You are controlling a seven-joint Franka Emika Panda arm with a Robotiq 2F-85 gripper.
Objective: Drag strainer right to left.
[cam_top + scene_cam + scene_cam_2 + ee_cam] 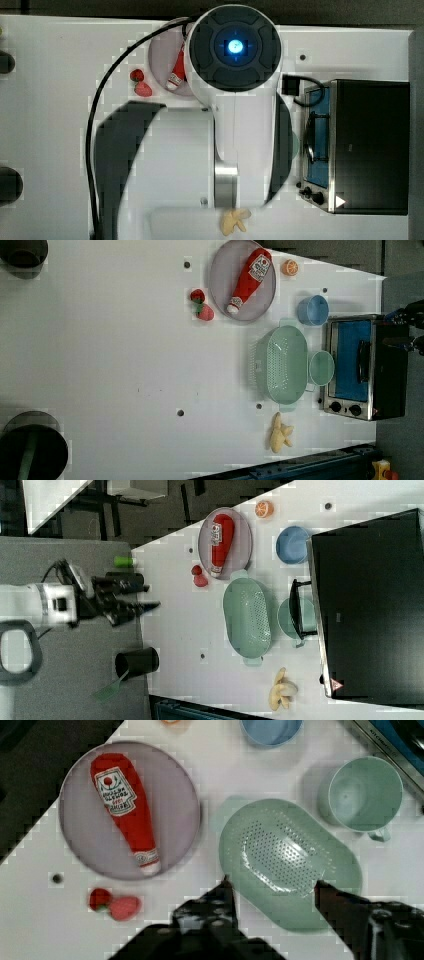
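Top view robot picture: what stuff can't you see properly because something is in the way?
- Strainer: plain in the left view, but in the top view the arm covers it.
- Ketchup bottle: the arm's round top hides most of it in the top view.
- Purple plate: partly covered the same way.
- Green cup: in the top view just a sliver peeks out beside the arm.

In the top view the arm [235, 100] covers most of the worktop [50, 125]: the strainer lies hidden beneath it, and only part of the grey plate [162, 55] and the ketchup bottle [176, 75] peek out. The wrist view's edge cuts off the blue bowl [270, 730] and what may be an orange slice [171, 721]. The gripper [272, 892] overlaps the strainer's [290, 860] near rim there.
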